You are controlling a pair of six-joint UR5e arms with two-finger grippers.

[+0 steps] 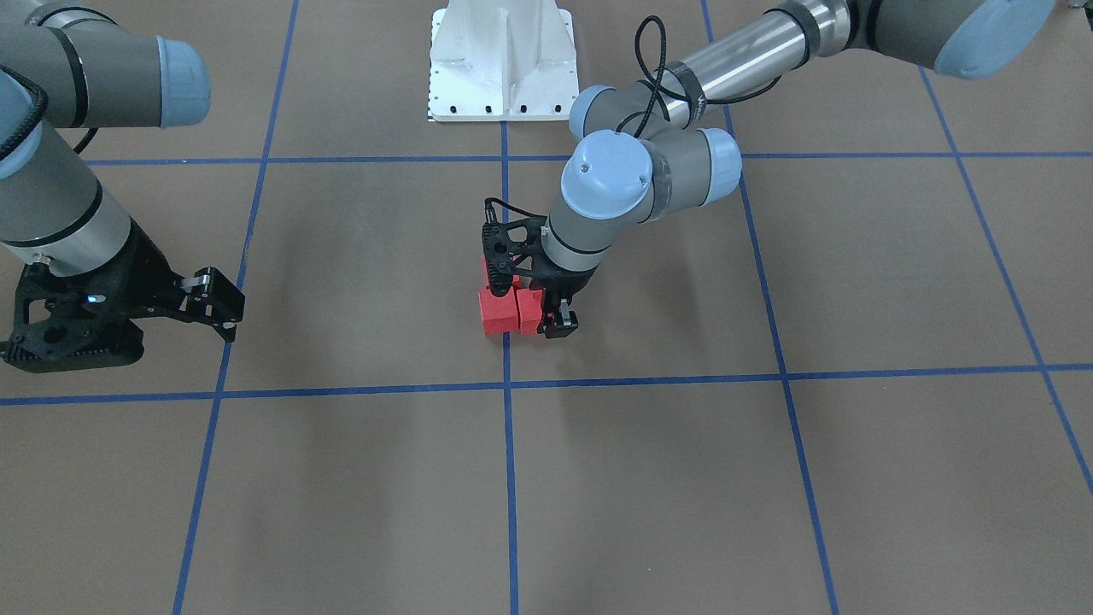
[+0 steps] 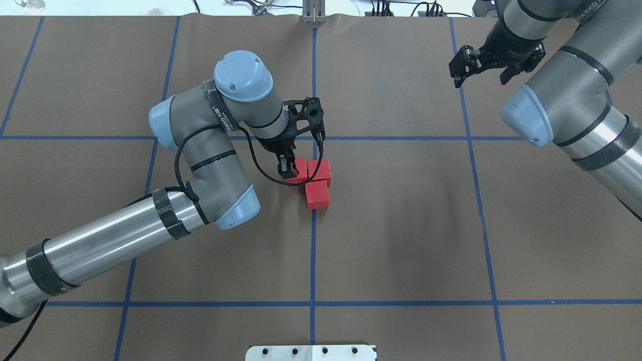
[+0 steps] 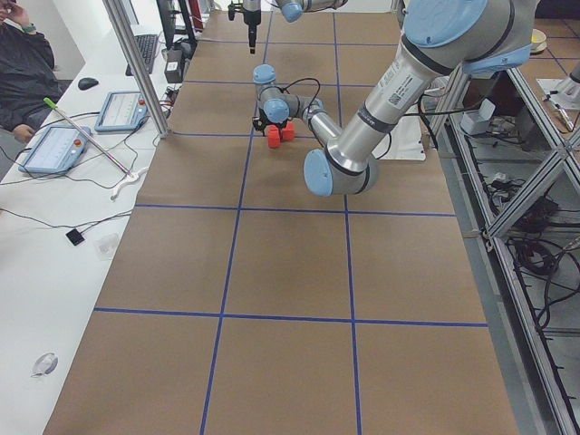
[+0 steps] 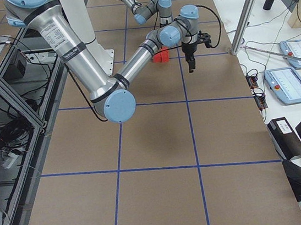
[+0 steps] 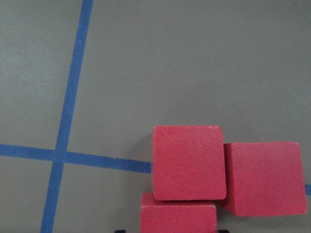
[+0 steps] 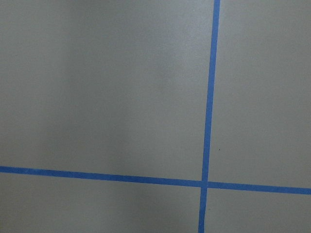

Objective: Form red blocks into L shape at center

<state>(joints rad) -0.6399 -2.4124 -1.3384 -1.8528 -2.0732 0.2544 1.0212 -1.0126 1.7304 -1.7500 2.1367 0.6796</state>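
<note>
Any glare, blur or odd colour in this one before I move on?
Left wrist view: blocks sharp, paper reads grey, brown elsewhere. Right wrist view: soft shadow band on the left, tape crisp. Overhead view: glare streak along the left arm, top edge blown out.

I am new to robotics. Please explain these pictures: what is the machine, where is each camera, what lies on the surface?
Two robot arms, left and right, work at a brown surface gridded with blue tape. Four fixed cameras look from across, from above behind the robot, and from both ends; two more sit on the wrists. Three red blocks lie side by side in an L at the center. The left end effector is down at them; whether it grips one is unclear. The right end effector hangs open and empty, far from them.
</note>
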